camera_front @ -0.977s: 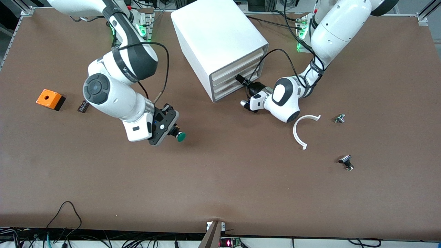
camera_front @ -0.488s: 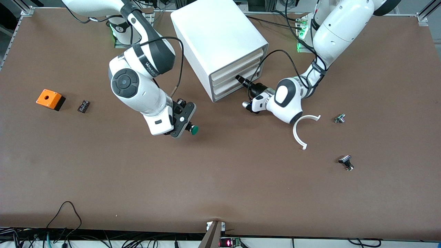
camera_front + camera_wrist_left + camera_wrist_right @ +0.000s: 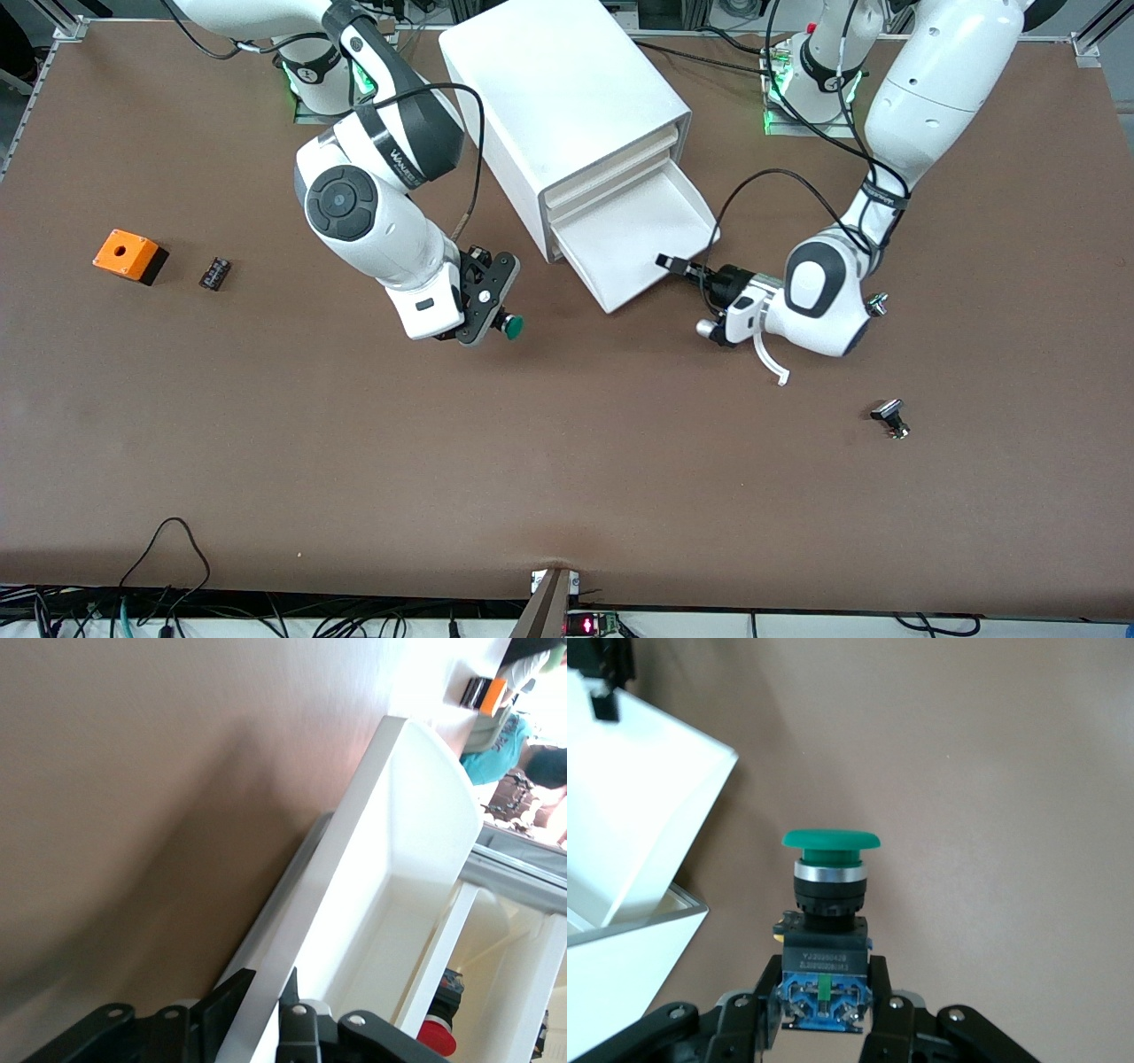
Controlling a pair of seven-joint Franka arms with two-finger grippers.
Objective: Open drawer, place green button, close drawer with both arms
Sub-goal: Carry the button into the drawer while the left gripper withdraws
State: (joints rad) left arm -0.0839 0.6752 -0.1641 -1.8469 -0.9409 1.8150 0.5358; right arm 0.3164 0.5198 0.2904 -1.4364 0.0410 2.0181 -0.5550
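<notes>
Drawer (image 3: 640, 241) now pulled out, left jaws pinching its front; right jaws clamp button (image 3: 511, 327).

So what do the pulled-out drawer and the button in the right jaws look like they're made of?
The drawer looks like smooth white plastic with a slight sheen: thin, even walls and rounded corners. The button seems mixed: a matte green cap that looks plastic, a shiny silver collar that is probably metal, and a dark moulded body with a printed label. The right gripper clamps that body.

The white drawer (image 3: 640, 232) stands pulled out of the cabinet's bottom slot, its tray bare. The green-capped button (image 3: 509, 326) (dark blue body) hangs above the table beside it.
</notes>
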